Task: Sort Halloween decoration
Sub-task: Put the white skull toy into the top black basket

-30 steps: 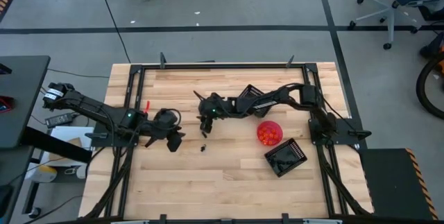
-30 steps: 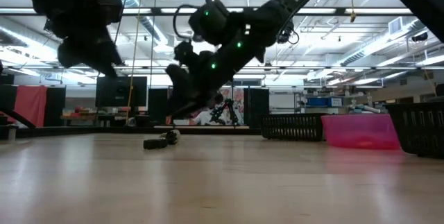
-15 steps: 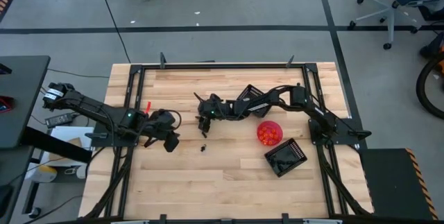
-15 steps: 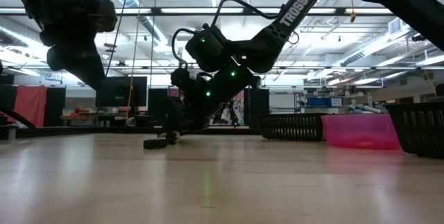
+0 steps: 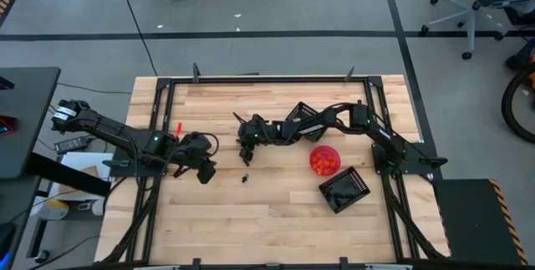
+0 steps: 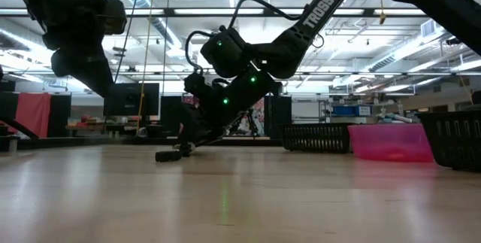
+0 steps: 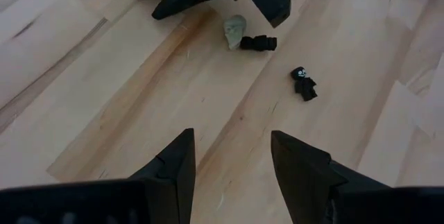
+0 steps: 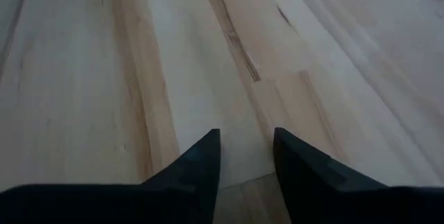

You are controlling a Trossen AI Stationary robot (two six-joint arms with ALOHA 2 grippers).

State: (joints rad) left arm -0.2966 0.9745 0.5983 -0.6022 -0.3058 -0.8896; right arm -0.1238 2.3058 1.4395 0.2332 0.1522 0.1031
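We note right gripper (image 5: 245, 147) dropped to table over last second, now steady beside pale trinket (image 7: 234, 30) and black trinkets (image 7: 303, 82) mid-table; jaws apart, empty. Pick imminent. Left gripper (image 7: 229, 156) hangs near, jaws apart.

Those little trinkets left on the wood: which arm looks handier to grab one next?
The right, probably. The right gripper hangs low, open, beside the pale trinket and black trinkets. The left gripper, also open, sits farther off with bare wood between.
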